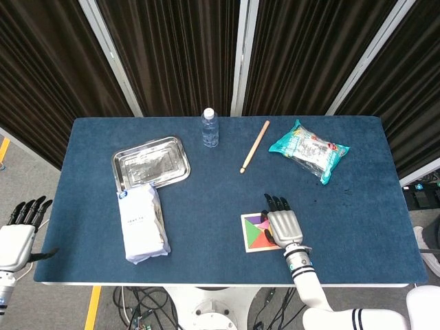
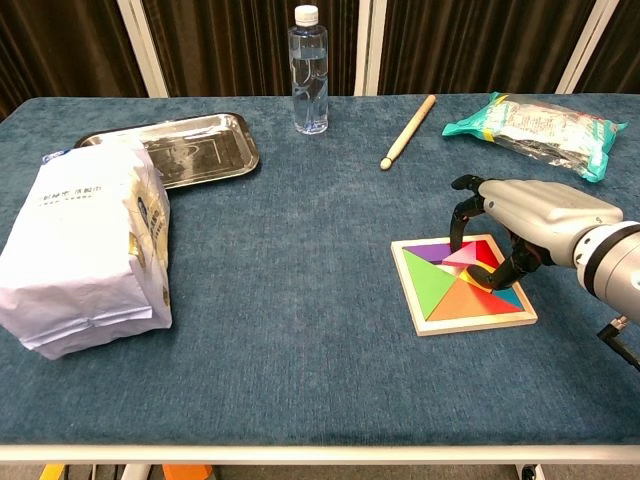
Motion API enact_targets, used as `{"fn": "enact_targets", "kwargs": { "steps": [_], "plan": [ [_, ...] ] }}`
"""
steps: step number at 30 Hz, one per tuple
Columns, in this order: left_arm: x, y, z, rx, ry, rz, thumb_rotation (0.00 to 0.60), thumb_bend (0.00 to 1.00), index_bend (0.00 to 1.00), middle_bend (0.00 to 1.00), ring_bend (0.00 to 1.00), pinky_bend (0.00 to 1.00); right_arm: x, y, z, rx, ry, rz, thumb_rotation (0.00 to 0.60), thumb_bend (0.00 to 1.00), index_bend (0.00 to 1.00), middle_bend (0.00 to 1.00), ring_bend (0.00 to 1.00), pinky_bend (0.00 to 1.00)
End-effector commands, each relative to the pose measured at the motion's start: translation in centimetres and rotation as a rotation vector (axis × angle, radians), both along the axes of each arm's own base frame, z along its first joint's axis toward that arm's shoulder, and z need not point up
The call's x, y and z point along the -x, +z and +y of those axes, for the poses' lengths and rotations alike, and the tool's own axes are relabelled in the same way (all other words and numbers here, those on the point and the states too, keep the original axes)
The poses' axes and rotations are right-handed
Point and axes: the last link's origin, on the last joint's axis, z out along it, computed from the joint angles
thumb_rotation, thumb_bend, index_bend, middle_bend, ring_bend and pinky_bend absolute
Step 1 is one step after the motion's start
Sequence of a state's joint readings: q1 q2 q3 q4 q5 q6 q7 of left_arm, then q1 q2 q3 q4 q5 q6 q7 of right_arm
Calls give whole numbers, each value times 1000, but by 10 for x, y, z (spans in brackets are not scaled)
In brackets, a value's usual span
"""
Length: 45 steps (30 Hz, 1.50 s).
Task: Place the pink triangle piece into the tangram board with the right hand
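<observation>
The tangram board [image 2: 470, 325] lies on the blue table near its front right, filled with coloured pieces; the head view shows the board [image 1: 251, 234] partly under my right hand [image 1: 284, 225]. The pink triangle piece [image 2: 464, 256] sits low and almost flat in the board's far part. My right hand [image 2: 525, 215] arches over the board from the right and pinches the pink triangle, a fingertip on its far edge and the thumb curled at its near right. My left hand [image 1: 17, 237] hangs off the table's left front corner, fingers spread, holding nothing.
A white bag [image 2: 90, 240] lies at the front left with a metal tray [image 2: 200, 150] behind it. A water bottle [image 2: 310, 70] stands at the back centre. A wooden stick [image 2: 408, 130] and a snack packet [image 2: 535, 120] lie behind the board.
</observation>
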State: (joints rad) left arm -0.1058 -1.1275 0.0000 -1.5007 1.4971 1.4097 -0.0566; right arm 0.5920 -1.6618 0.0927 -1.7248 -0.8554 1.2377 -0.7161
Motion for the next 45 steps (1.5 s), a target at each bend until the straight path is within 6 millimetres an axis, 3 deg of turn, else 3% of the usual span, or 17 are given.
{"fn": "enact_targets", "kwargs": {
  "steps": [1,24,33,45],
  "plan": [
    [1,0,0,0,2,-2,600,0,0,0,0,0,0,-1,0,2,0,1,600,343,521,0,0,0],
    [3,1,-1,-2,4,-3,600,0,0,0,0,0,-3,-9,0,-14,1,-7,600,303,511,0,0,0],
    [3,2,-1,-4,4,-4,600,0,0,0,0,0,-5,-11,-1,-26,6,-16,600,296,272,0,0,0],
    [3,2,0,-3,5,-4,600,0,0,0,0,0,-4,-6,-1,-21,5,-23,600,279,251,0,0,0]
  ]
}}
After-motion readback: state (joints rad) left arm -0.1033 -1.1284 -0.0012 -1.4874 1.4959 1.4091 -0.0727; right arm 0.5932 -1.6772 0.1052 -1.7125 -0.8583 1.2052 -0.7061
